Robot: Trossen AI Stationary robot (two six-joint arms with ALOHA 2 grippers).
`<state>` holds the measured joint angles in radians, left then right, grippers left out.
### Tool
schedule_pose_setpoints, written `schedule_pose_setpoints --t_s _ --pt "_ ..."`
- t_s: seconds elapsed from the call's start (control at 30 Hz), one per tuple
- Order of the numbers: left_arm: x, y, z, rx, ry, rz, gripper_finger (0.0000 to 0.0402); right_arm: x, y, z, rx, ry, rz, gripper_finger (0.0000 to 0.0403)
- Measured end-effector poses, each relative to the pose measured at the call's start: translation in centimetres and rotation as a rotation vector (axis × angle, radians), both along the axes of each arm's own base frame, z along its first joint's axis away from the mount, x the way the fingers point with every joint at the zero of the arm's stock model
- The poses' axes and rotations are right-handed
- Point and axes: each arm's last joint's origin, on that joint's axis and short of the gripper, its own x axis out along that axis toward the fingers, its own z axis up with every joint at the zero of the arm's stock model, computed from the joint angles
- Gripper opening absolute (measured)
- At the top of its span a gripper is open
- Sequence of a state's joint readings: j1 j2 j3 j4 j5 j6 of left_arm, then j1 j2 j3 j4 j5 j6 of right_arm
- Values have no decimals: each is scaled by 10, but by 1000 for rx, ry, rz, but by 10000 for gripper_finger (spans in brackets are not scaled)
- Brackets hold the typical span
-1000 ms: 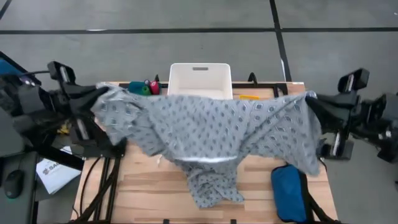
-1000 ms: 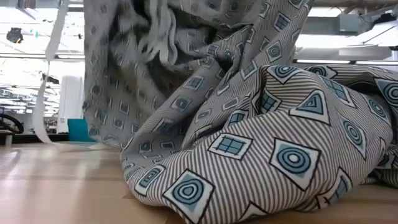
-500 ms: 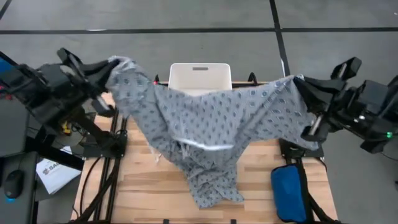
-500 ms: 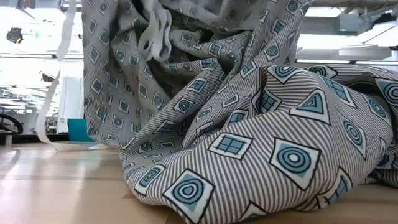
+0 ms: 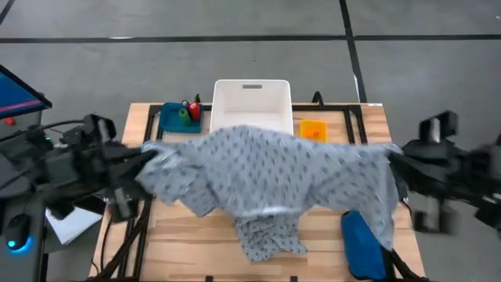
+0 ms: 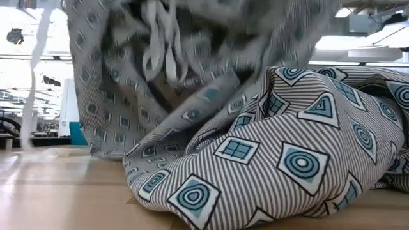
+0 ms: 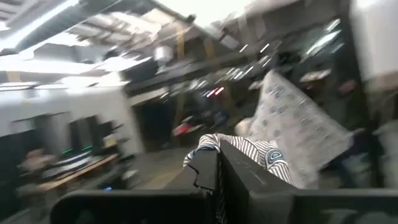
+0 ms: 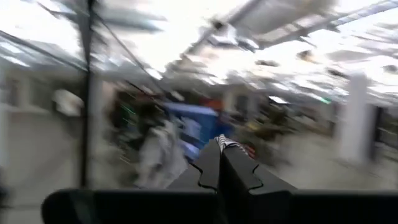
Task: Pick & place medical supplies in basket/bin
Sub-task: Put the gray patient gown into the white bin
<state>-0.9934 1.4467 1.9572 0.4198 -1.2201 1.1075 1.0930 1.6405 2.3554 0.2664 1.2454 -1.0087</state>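
The large grey patterned gown point(image 5: 274, 168) is stretched across the table between my two grippers. My left gripper point(image 5: 145, 157) is shut on its left end, and my right gripper point(image 5: 391, 155) is shut on its right end. The gown's lower part point(image 5: 266, 235) lies bunched on the wooden table point(image 5: 196, 243), filling the low view as the gown heap point(image 6: 275, 153). The red and green pieces point(image 5: 188, 111) sit on a blue tray at the far left. An orange item point(image 5: 313, 130) lies right of the white bin point(image 5: 252, 98). My left gripper pinches a bunched fold of the gown's left end point(image 7: 255, 151) between its two shut fingers, coming from the table's left, about level. The cloth runs from the fingers toward the middle, lifted off the table there. My right gripper pinches a small bit of the gown's right end point(image 8: 227, 145) at its shut fingertips, coming from the table's right, about level. From there the cloth hangs down and sags toward the middle.
A blue padded pouch point(image 5: 364, 244) lies at the table's near right corner, partly under the hanging cloth. The white bin stands open at the far edge's middle. Bare table shows at the near left.
Both grippers swung the gown's held ends up toward the far edge over the bin, then back toward the near edge and down. The gown now hangs clear of most of the bin, uncovering more of it and the orange item. Its lower part stayed on the table.
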Motion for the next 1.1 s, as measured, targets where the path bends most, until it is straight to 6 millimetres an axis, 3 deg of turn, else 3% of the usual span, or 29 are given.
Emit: schedule_pose_setpoints --t_s 0.27,0.47,0.6,0.73,0.93,1.1 --pt "-54 -8 16 -147 -203 -407 0 -25 15 5 105 -164 256 0" --pt "-70 -14 17 -164 -221 -514 0 -37 21 7 137 -211 353 0" --pt "-55 13 21 -140 -150 -260 0 -34 -1 11 110 -145 165 0" --pt "-20 30 10 -91 -4 26 0 -15 -16 9 61 -17 -18 0" --pt "14 1 -38 5 189 138 0 10 6 -17 -19 166 -83 0" --pt "23 -25 -86 -59 244 172 0 14 33 -48 39 228 -47 0"
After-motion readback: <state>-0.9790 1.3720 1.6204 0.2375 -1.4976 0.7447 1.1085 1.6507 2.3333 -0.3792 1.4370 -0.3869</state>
